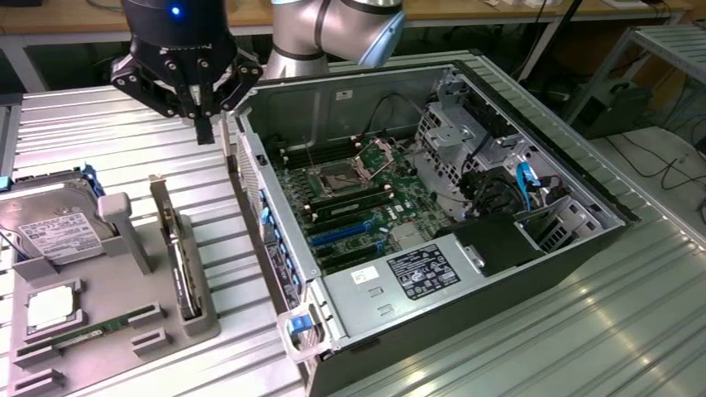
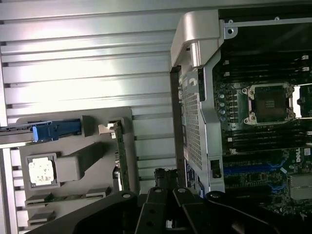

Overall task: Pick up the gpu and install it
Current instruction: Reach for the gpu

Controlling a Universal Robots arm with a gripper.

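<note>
Exterior view gives us the gpu [image 1: 180,252] on edge in its gray tray [image 1: 111,285], long axis running toward the camera; our gripper [image 1: 204,132] points down, fingers clenched empty.

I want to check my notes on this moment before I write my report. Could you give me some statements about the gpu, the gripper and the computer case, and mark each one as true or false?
1. The gpu stands on its edge in the grey holder. True.
2. The gripper holds the gpu. False: it is shut on nothing and hangs apart from the gpu, near a corner of the computer case.
3. The computer case lies open, with its motherboard showing. True.
4. The hard drive is mounted inside the case. False: it sits in the grey holder, to the exterior view's left of the gpu.
</note>
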